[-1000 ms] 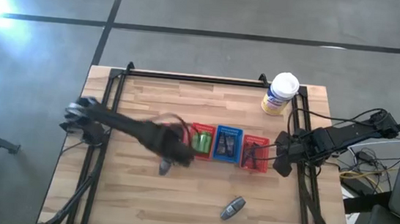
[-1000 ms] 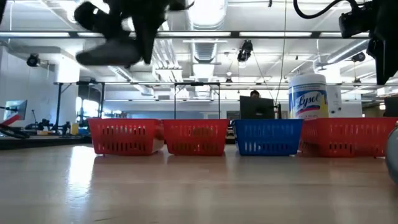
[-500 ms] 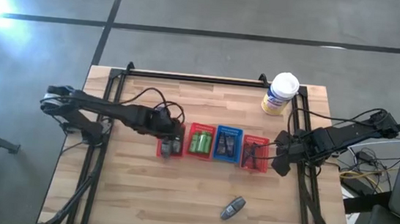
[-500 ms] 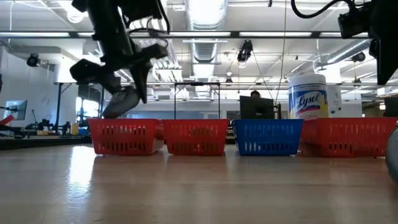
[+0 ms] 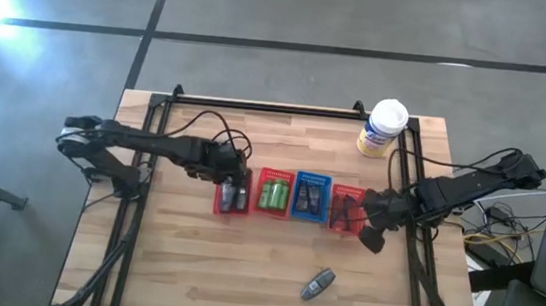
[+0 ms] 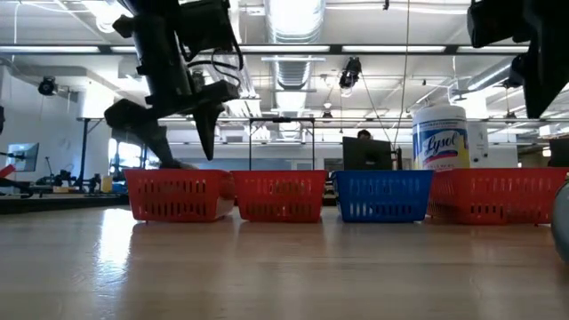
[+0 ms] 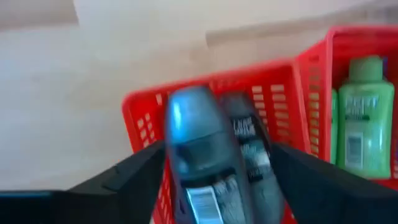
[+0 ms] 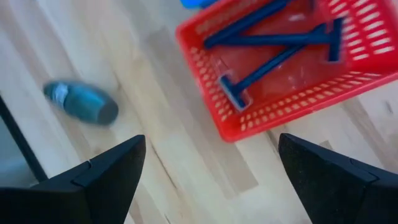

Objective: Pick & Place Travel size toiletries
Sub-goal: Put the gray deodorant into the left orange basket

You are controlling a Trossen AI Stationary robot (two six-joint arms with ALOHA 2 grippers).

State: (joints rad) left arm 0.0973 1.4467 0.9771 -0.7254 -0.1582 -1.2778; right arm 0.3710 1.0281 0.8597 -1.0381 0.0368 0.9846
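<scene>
Four small baskets stand in a row across the table's middle. My left gripper (image 5: 233, 191) hangs open just above the leftmost red basket (image 7: 143, 118), its fingers spread on either side of a grey-silver tube (image 7: 196, 146). The tube lies in that basket beside a second tube (image 7: 252, 146). Green packs (image 5: 274, 193) fill the neighbouring red basket, and dark pieces lie in the blue basket (image 5: 311, 197). Blue razors (image 8: 273, 43) lie in the rightmost red basket (image 5: 348, 208). Another grey tube (image 5: 318, 284) lies on the bare wood near the front. My right gripper (image 5: 373, 238) hovers open beside the rightmost basket.
A white-lidded yellow canister (image 5: 383, 127) stands at the back right corner. Black frame rails (image 5: 258, 104) run along the table's far edge and both sides. Bare wood lies in front of the basket row.
My left gripper has carried a grey tube from in front of the baskets to above the leftmost red basket, sunk and opened. The tube has dropped from between its fingers into that basket. My right gripper has tipped and shifted a little toward the near edge.
</scene>
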